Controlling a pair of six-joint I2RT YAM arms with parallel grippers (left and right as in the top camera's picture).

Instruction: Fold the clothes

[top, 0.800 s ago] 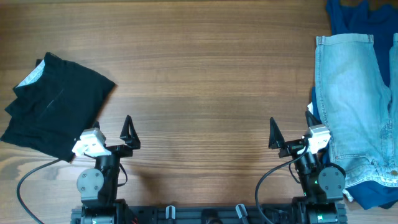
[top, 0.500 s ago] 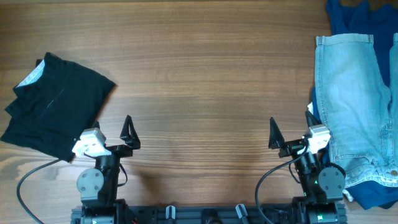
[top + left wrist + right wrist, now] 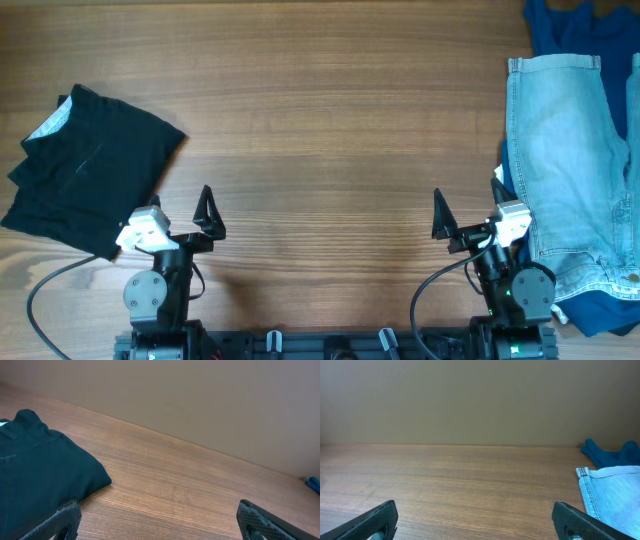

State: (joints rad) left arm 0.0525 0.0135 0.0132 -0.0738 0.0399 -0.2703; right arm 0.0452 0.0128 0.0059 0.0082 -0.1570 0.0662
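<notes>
The pale light-blue denim shorts lie spread at the table's right edge, waistband near the front, hemmed legs toward the far side. One leg hem shows in the right wrist view. My right gripper is open and empty, just left of the shorts near the front edge. In its own view only bare wood lies between the fingers. My left gripper is open and empty at the front left, with bare wood between its fingers in the left wrist view.
A folded black garment with a pale inner label lies at the left, also in the left wrist view. A plain dark blue cloth lies under and behind the shorts, showing in the right wrist view. Bare wooden table spans the middle.
</notes>
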